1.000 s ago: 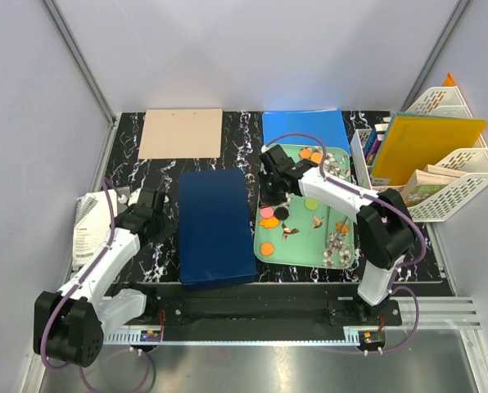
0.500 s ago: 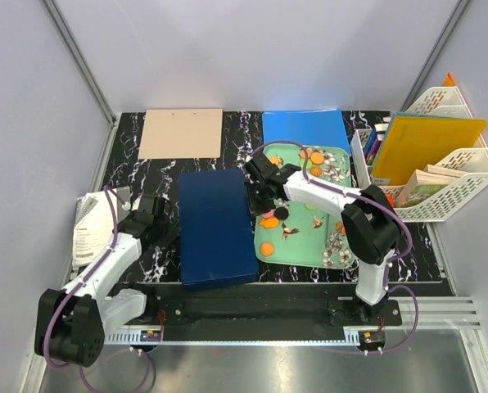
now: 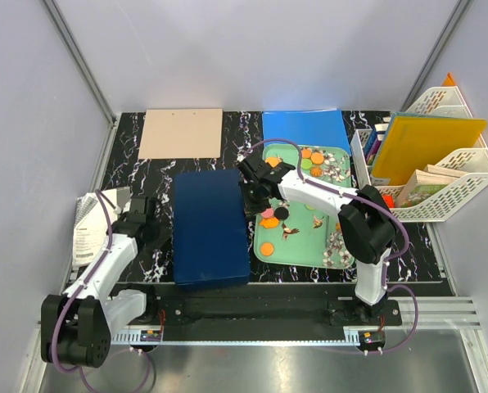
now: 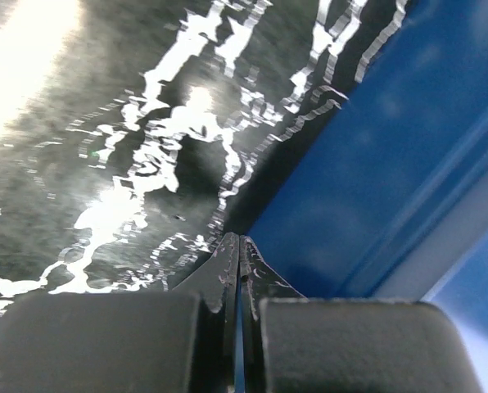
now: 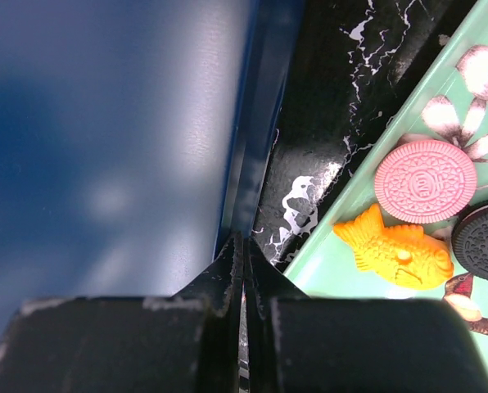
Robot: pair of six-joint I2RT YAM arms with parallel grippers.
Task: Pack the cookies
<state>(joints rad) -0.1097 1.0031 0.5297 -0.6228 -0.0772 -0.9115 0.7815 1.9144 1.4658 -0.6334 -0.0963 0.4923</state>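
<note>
The cookies lie on the mint-green tray (image 3: 319,241): an orange one (image 3: 266,248), a pink one (image 3: 267,213) and a black one (image 3: 282,213) near its left rim, more orange ones (image 3: 317,157) at its far end. The right wrist view shows the pink cookie (image 5: 425,181), a black one (image 5: 483,241) and an orange fish-shaped piece (image 5: 395,250). A dark blue box (image 3: 211,228) lies left of the tray. My right gripper (image 3: 250,196) is shut and empty, its tips (image 5: 244,241) at the box's right edge (image 5: 256,123). My left gripper (image 3: 160,232) is shut, its tips (image 4: 239,239) at the box's left side (image 4: 375,164).
A tan board (image 3: 181,133) and a blue folder (image 3: 304,128) lie at the back. A white file rack (image 3: 428,155) with folders stands at the right. Papers (image 3: 88,225) lie at the left edge, beside the left arm.
My right gripper has swung left, off the tray, to the blue box's right edge. The box has slid a little to the left, and the left gripper is still at its left side.
</note>
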